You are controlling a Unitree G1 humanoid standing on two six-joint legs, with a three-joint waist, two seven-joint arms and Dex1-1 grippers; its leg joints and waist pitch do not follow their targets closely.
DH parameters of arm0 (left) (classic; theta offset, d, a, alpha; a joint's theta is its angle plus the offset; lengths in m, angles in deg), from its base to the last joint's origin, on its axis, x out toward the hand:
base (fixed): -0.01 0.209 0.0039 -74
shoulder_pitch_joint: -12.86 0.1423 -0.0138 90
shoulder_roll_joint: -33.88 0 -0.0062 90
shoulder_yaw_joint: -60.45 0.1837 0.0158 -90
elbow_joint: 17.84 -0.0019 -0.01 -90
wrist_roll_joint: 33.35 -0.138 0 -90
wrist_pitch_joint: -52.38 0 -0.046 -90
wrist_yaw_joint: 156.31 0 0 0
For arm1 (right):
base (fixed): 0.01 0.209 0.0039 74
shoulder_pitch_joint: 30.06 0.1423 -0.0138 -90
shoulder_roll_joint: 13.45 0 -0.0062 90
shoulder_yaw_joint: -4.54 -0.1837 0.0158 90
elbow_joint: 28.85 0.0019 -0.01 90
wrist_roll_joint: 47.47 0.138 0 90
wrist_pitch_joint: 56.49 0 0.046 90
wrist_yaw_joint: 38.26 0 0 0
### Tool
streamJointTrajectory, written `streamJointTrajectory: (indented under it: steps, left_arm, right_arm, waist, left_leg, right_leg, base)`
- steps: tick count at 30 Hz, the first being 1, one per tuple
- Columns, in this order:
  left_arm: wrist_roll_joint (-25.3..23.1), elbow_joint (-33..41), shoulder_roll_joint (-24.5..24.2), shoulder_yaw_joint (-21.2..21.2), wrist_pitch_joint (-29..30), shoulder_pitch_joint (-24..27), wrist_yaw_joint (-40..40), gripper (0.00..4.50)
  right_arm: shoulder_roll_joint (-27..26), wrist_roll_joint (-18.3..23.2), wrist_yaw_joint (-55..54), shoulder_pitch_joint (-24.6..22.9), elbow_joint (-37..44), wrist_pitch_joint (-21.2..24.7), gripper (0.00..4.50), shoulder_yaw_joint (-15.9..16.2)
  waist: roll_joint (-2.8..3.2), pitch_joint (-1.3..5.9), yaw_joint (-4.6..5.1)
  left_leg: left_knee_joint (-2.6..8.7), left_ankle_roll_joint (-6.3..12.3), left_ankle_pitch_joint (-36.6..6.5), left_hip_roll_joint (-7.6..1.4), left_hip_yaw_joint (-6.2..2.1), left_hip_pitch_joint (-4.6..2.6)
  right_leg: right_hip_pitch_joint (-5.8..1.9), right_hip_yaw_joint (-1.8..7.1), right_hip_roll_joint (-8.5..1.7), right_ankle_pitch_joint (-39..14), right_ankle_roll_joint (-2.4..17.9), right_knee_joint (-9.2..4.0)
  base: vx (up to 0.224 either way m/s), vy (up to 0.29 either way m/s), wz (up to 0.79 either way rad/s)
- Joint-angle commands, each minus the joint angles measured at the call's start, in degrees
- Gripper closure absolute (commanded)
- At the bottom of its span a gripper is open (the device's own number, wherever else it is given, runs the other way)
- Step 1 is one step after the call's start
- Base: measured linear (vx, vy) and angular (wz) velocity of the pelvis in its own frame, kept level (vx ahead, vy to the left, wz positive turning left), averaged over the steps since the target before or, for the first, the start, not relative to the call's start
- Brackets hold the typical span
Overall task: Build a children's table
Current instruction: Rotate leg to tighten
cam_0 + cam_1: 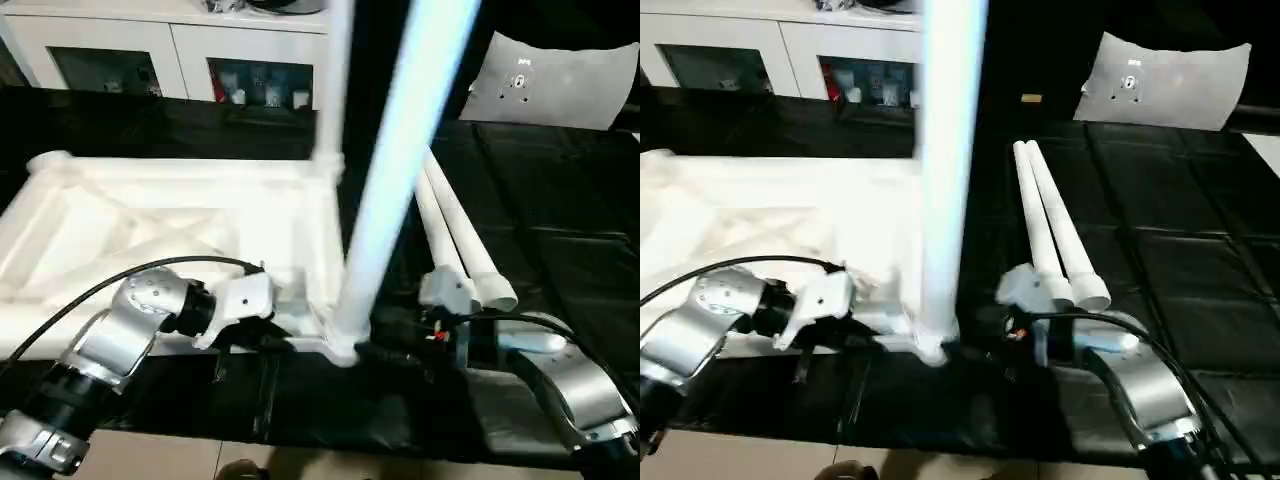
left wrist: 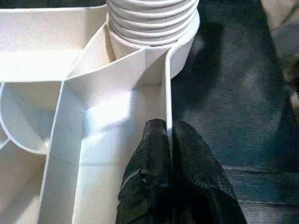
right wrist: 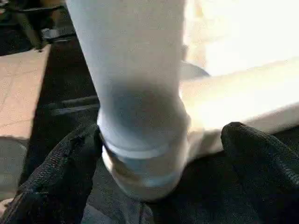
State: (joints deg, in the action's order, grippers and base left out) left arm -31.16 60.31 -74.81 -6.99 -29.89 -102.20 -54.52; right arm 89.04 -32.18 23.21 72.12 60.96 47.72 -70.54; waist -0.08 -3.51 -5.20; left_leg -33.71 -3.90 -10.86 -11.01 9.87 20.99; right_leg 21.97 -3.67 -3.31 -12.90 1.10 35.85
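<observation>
Two long white tapered plastic legs (image 1: 1060,235) are lying side by side, touching, on the black padded mat (image 1: 560,230), just beyond the right gripper (image 3: 154,186) and to the right of the all-white plastic table top (image 1: 170,240). That rectangular top is lying upside down on the mat, its ribbed underside facing up. A third white leg (image 1: 390,190) is standing upright in the round socket at the near right corner of the top, and a fourth leg (image 1: 333,80) is being seen rising from the far right corner. The left gripper (image 2: 168,154) is being held at the near edge of the top, its black jaws pinched shut on a thin upright white rib (image 2: 167,93) that runs to the corner socket, as the left wrist view shows. The right gripper is being held at the base of the near upright leg, its jaws standing wide open with one black finger (image 3: 56,182) on either side of the leg's foot; whether they are touching it cannot be told, and nothing is being gripped. Behind the mat, a white cabinet with glass doors (image 1: 180,60) and a curved grey panel (image 1: 560,85) are being seen.
</observation>
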Motion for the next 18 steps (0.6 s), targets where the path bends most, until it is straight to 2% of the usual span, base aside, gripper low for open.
streamJointTrajectory:
  steps: [1,2,4,5,7,10,18]
  left_arm:
    - [-0.22,0.28,0.13,0.82,-2.65,-2.37,-2.51,4.5]
    - [-0.27,-0.19,0.2,0.93,-3.13,-2.63,-2.79,4.5]
    - [-0.32,-0.64,0.26,1.31,-3.72,-3.01,-3.41,4.5]
    - [-0.34,-0.73,0.32,1.39,-3.83,-3.07,-3.56,4.5]
    - [-0.48,-1.05,0.35,1.68,-4.42,-3.23,-3.91,4.5]
    - [-0.24,-1.45,0.46,1.9,-4.67,-3.43,-4.02,4.5]
    - [-0.78,-3.01,0.36,2.28,-6.16,-3.78,-4.25,4.5]
  right_arm:
    - [0.1,0.58,1.65,1.5,-0.55,-0.01,0.21,0.61]
    - [-0.13,0.77,2.07,1.9,-0.96,0.21,0.21,0.69]
    - [-0.59,0.81,2.8,2.92,-2.05,0.47,0.56,0.94]
    - [-0.67,0.74,3.11,3.21,-2.37,0.42,0.56,1.12]
    - [-0.82,0.64,3.47,3.72,-2.99,0.24,0.68,1.35]
    - [-1.01,0.83,3.9,4.24,-3.65,0.11,1.01,1.33]
    - [-1.82,0.84,4.96,5.16,-5.22,0.08,1.56,1.63]
  waist:
    - [0.31,3.13,0.17]
    - [0.33,3.18,0.22]
    - [0.33,3.22,0.16]
    - [0.44,3.29,0.05]
    - [0.28,3.38,0.06]
    - [0.37,3.46,0.01]
    - [0.21,3.3,0.07]
  left_leg:
    - [3.84,2.27,-8.94,-2.52,-0.68,-0.68]
    - [3.86,2.02,-9.05,-2.57,-0.72,-0.73]
    - [3.8,1.87,-9.09,-2.55,-0.71,-0.76]
    - [3.78,1.88,-8.58,-2.6,-0.73,-0.79]
    - [3.73,2.09,-7.93,-2.62,-0.72,-0.72]
    - [3.63,2.5,-7.16,-2.58,-0.69,-0.68]
    - [3.73,2.11,-8.27,-2.6,-0.7,-0.68]
  right_leg:
    - [-2.66,3.31,-4.9,-4.45,13.12,-4.19]
    - [-2.63,3.29,-4.91,-4.69,13.13,-4.15]
    - [-2.58,3.32,-4.91,-4.78,13.17,-4.13]
    - [-2.57,3.3,-4.92,-3.87,13.34,-3.94]
    - [-2.6,3.24,-4.82,-2.09,13.74,-3.76]
    - [-2.66,3.19,-4.83,-0.26,14.1,-3.56]
    - [-2.63,3.2,-4.9,-3.07,13.69,-3.84]
  base:
    - [0.0,0.0,0.0]
    - [0.0,0.0,0.0]
    - [0.0,0.0,0.0]
    - [0.0,0.0,0.0]
    - [0.0,0.0,0.0]
    - [0.0,0.0,0.0]
    - [0.0,0.0,0.0]
